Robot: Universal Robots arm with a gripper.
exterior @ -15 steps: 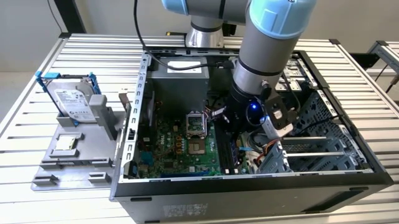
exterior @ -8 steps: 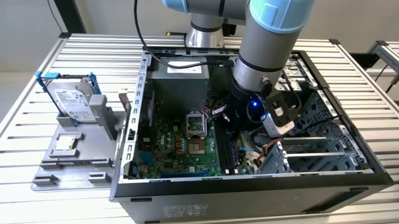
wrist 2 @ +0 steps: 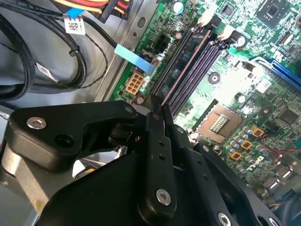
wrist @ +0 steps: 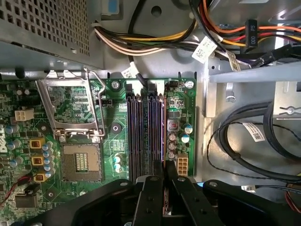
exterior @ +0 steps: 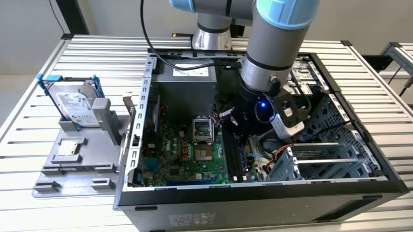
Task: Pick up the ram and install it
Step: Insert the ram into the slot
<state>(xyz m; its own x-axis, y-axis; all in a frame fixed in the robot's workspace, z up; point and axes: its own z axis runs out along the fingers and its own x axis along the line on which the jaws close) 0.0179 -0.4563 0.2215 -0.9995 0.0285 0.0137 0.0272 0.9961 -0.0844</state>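
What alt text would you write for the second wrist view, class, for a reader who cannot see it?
A black gripper holds the ram edge-on over the long black slots of a green motherboard. An empty processor socket lies beside the slots, and black cables run along the case wall.

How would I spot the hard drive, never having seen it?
Find the open computer case. On the exterior view's left of it, a grey stand holds the hard drive: a silver box in blue brackets, unlike the grey parts nearby.
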